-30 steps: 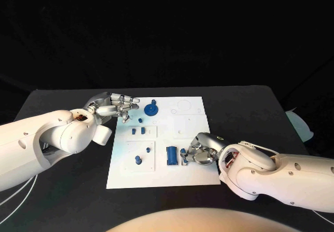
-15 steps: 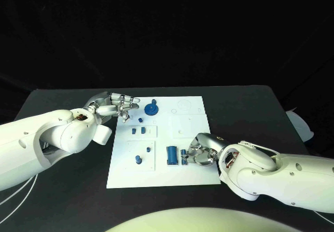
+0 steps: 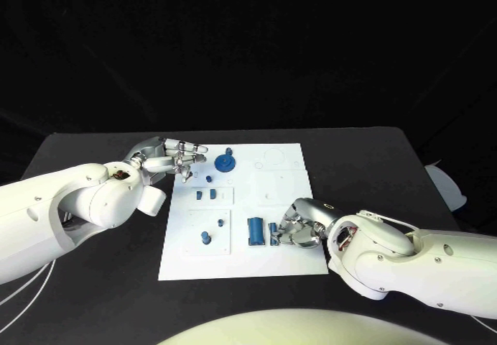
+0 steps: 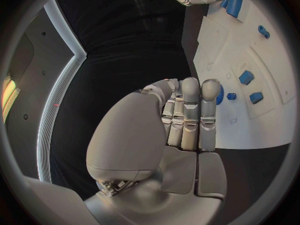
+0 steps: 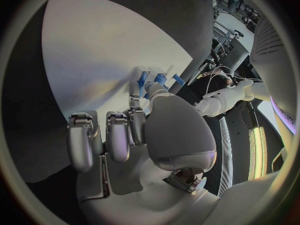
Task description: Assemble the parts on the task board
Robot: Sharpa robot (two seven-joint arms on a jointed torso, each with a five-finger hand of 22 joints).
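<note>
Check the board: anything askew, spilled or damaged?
Nothing stands out. The board lies flat and square on the table, with no visible damage. The blue parts sit within its outlines. The right hand works at a small part beside the tall block; the left hand hovers at the board's far left corner.

Task board (image 3: 285, 262): matt white, flat sheet-like plate. Parts (image 3: 255, 229): blue, smooth, plastic-looking, slight sheen. Worktop (image 3: 93, 287): matt black. Left robot hand (image 3: 171, 157) and right robot hand (image 3: 295, 227): silver, satin metallic finish. Arm shells (image 3: 62, 208): glossy white plastic.
</note>
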